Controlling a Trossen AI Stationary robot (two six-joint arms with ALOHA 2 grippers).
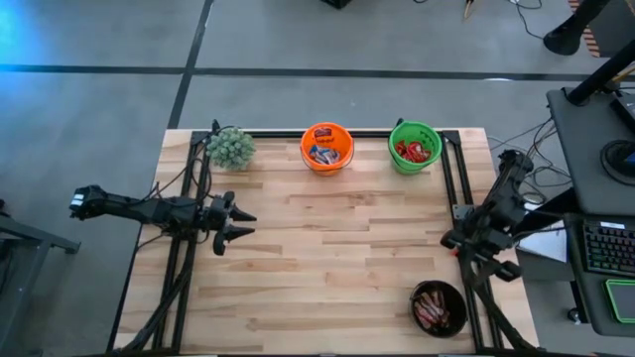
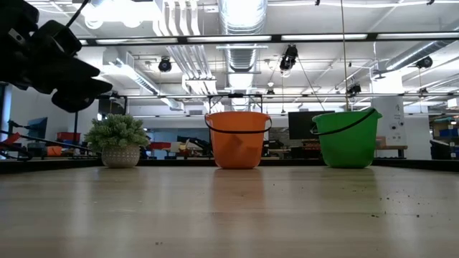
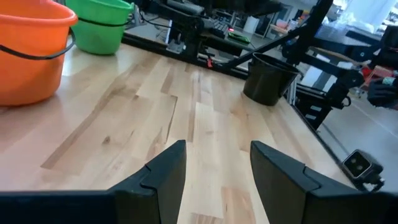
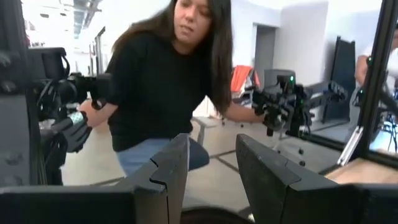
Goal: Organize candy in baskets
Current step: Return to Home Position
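Observation:
The orange pail point(image 1: 326, 147) stands at the table's far edge with light blue-and-white candies inside. The green pail point(image 1: 414, 147) next to it holds red candies. The black bowl point(image 1: 439, 307) at the near right corner holds red-and-maroon candies. My left gripper point(image 1: 241, 223) hovers open over the table's left side, pointing right; its wrist view shows the orange pail point(image 3: 31, 50), the green pail point(image 3: 99, 25) and the bowl point(image 3: 270, 78). My right gripper point(image 4: 211, 168) is open at the table's right edge, above the frame rail point(image 1: 466, 243), and holds nothing.
A fuzzy grey-green plant point(image 1: 231, 148) stands at the far left corner. Black frame rails point(image 1: 451, 178) run along the table's left and right sides. A seated person point(image 4: 168, 81) shows in the right wrist view, beyond the table. The bare wooden middle point(image 1: 337, 248) lies between the arms.

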